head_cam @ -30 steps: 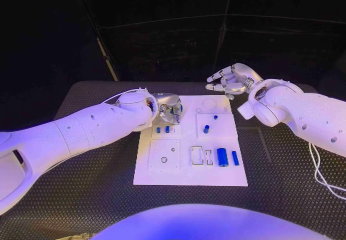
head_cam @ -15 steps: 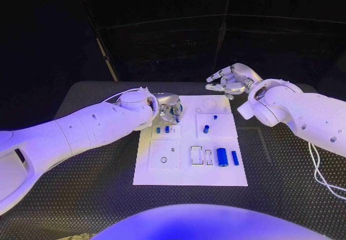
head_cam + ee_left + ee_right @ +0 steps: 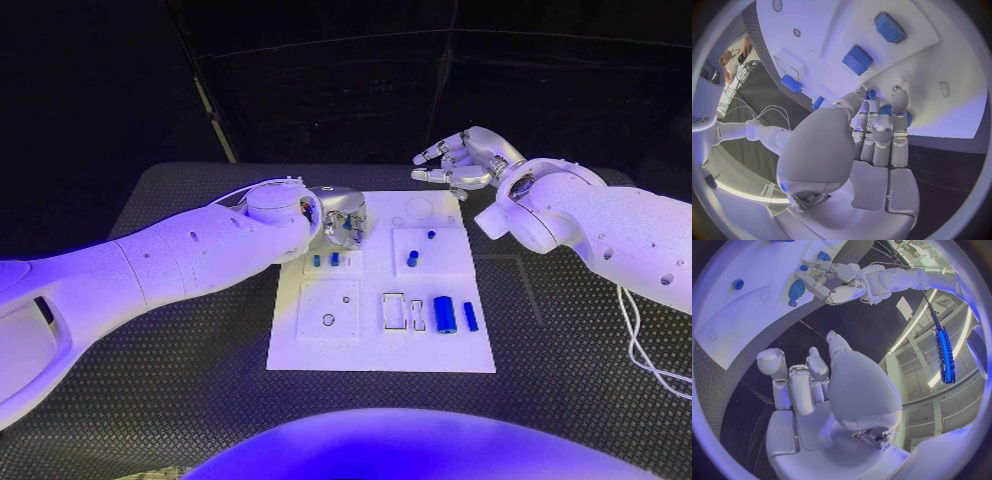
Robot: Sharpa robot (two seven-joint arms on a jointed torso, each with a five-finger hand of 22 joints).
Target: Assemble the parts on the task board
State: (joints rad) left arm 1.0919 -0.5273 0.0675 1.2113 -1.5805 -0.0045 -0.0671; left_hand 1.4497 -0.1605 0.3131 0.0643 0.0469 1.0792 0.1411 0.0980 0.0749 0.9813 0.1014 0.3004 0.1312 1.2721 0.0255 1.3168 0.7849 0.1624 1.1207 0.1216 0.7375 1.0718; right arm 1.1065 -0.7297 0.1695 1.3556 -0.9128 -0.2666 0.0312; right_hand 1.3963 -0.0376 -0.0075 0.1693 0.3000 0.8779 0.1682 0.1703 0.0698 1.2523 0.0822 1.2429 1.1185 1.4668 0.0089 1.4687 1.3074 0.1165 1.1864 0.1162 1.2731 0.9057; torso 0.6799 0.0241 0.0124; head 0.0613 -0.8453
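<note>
**A:** Your left hand [image 3: 340, 218] is down over the far left corner of the task board [image 3: 381, 355], fingers bunched and pointing at the plate. From the left wrist view the fingertips [image 3: 900, 98] are pressed close around a round blue part [image 3: 887, 110] right at the board's surface.

**B:** Has it got hold of that part?

**A:** You can't call it from here. The fingers sit against the blue piece on both sides, but whether they grip it or merely touch it, I cannot tell. The right wrist view shows a blue disc [image 3: 796, 289] beside that hand's fingers, almost wholly in view.

**B:** And your right hand?

**A:** Your right hand [image 3: 462, 160] hangs above the table [image 3: 173, 400] just past the board's far right corner, fingers loosely spread and slightly curled, with nothing in them. It touches nothing.

**B:** What's lying on the board?

**A:** Two small blue pegs [image 3: 325, 259] stand side by side just beside your left hand. In the raised square to their right there's another blue peg [image 3: 413, 258], with a tiny one [image 3: 430, 235] beyond it. Nearer you, a larger blue cylinder [image 3: 444, 314] lies next to a slim blue bar [image 3: 470, 316], right of two empty rectangular slots [image 3: 394, 311].
</note>
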